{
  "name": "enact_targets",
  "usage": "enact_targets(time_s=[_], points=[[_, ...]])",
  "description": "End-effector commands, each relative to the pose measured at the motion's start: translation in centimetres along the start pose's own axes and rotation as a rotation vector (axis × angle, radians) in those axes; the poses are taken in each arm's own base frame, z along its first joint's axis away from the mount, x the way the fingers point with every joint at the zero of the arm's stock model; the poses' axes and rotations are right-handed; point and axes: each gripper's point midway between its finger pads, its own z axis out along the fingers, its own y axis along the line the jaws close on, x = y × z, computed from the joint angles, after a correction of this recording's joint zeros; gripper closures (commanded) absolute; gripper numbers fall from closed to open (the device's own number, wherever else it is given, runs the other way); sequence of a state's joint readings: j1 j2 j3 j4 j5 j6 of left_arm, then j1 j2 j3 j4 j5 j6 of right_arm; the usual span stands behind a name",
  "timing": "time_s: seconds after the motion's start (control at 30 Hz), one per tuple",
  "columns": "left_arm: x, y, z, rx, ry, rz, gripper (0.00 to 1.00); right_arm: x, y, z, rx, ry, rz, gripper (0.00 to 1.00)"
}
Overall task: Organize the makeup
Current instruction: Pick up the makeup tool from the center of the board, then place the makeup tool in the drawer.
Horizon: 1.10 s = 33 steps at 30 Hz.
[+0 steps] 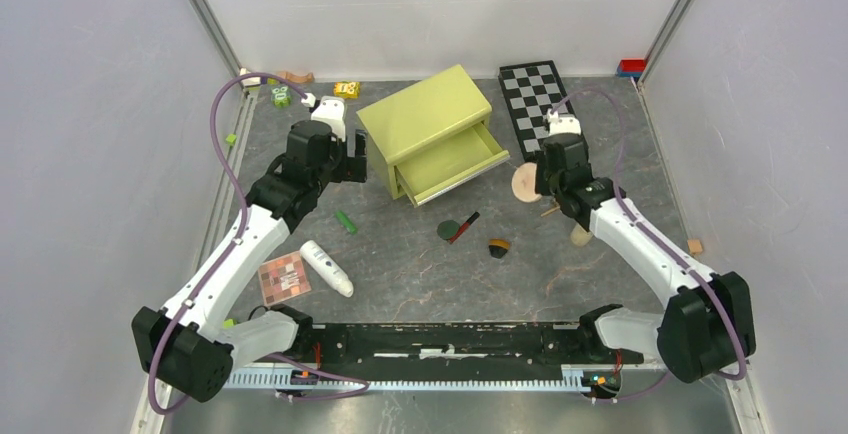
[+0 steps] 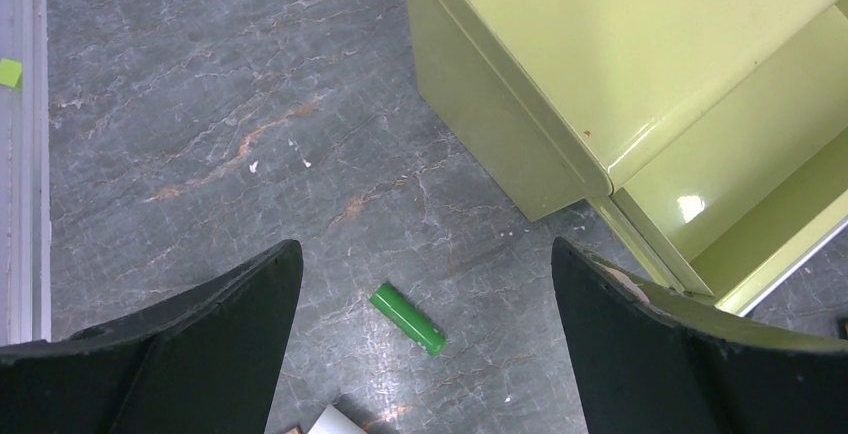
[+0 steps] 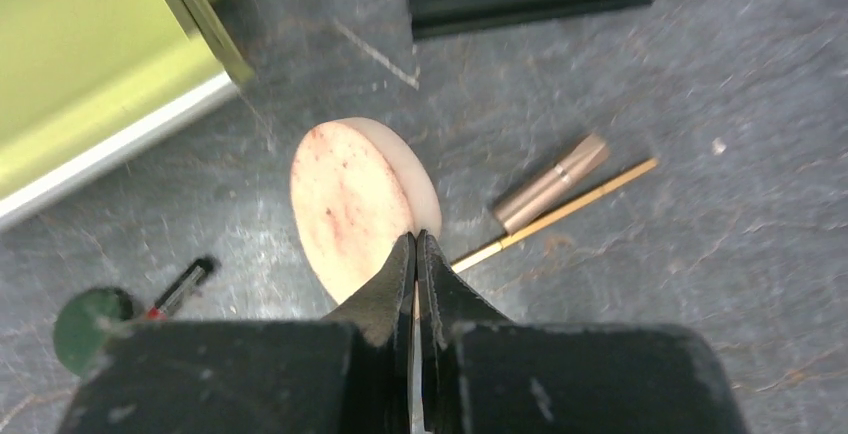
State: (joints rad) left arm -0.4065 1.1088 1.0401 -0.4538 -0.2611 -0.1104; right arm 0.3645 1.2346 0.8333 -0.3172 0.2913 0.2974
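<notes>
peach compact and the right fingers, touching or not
Touching. The right wrist view shows the right fingers pinched shut on the near rim of the compact, their tips overlapping it with no gap.

Grey marbled table [image 1: 420, 284] bears a green drawer cabinet [image 1: 425, 114], checkerboard [image 1: 535, 94], palette [image 1: 284, 276], white tube [image 1: 327, 267].
</notes>
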Motion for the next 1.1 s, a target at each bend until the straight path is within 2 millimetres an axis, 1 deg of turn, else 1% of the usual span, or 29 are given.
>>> enact_targets(time_s=[0.0,0.1,0.17,0.23,0.3,0.37,0.53,0.67,0.83,1.07], points=[[-1.0,0.0,0.2,-0.007,-0.034,0.019,0.00,-6.5,-0.8,-2.5,0.044,-0.154,-0.006,0.98],[-1.1,0.1,0.2,-0.009,-0.035,0.018,0.00,-9.2,-0.2,-3.5,0.020,-0.213,0.009,0.99],[-1.1,0.1,0.2,-0.009,-0.035,0.019,0.00,-10.8,0.6,-4.1,-0.022,-0.252,0.023,0.99],[-1.1,0.1,0.2,-0.008,-0.035,0.019,0.00,-12.4,1.9,-4.8,-0.088,-0.293,0.048,0.99],[-1.0,0.1,0.2,-0.008,-0.034,0.019,0.00,-13.5,3.2,-5.2,-0.155,-0.323,0.074,0.99],[-1.1,0.0,0.2,-0.007,-0.035,0.019,0.00,-14.1,4.5,-5.2,-0.218,-0.326,0.100,0.99],[-1.0,0.1,0.2,-0.007,-0.034,0.019,0.00,-14.1,8.1,-3.9,-0.376,-0.292,0.167,0.99],[-1.0,0.1,0.2,-0.008,-0.034,0.019,0.00,-13.7,10.4,-2.7,-0.467,-0.254,0.212,0.99],[-0.9,0.0,0.2,-0.005,-0.030,0.019,0.00,-12.8,11.6,-1.2,-0.496,-0.205,0.228,0.99],[-1.0,0.0,0.2,-0.002,-0.031,0.020,0.00,-12.1,13.2,0.3,-0.530,-0.157,0.211,0.99]])
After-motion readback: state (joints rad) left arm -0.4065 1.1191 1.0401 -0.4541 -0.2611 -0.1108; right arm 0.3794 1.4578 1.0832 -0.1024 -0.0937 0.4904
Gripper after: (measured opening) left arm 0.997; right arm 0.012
